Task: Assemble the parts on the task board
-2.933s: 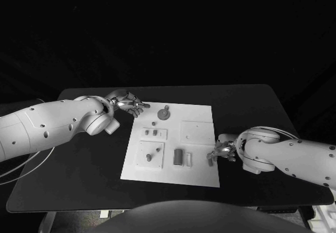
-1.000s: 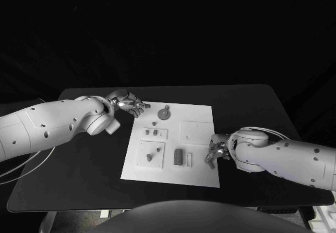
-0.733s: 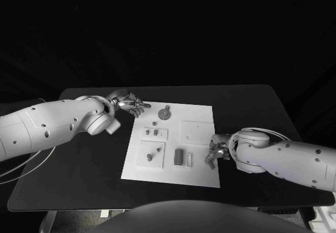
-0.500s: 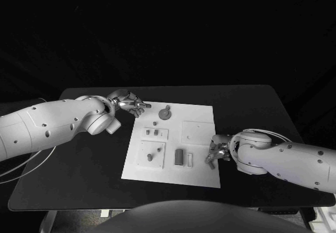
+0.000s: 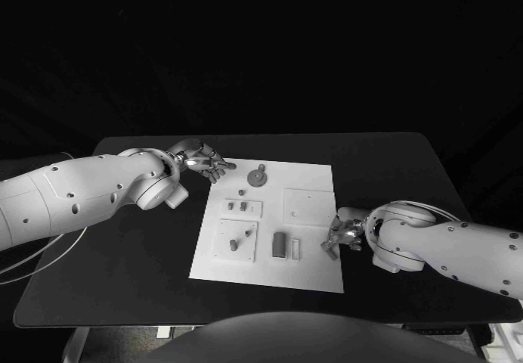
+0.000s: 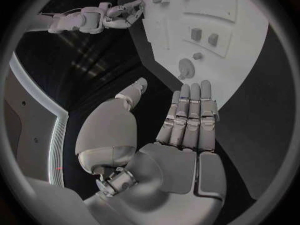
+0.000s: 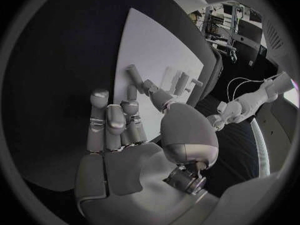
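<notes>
On the black table [image 5: 131, 249]: the white task board [image 5: 311, 272] with both hands at its edges.
The board carries grey parts: a round disc [image 5: 255, 178] at 12 o'clock, two small pegs in a raised plate [image 5: 242, 208] at centre-left, a part in the square plate [image 5: 236, 240] at 8 o'clock, an upright block [image 5: 279, 244] near 6 o'clock. At 4 o'clock the right hand [image 5: 345, 235] pinches a short bar [image 5: 330, 250] above the board's edge. At 11 o'clock the left hand [image 5: 200, 162] hovers with straight fingers [image 6: 190, 116] side by side, holding nothing. Compared with 2.9 s ago, the right hand has drawn slightly nearer the board; the left is unchanged.
</notes>
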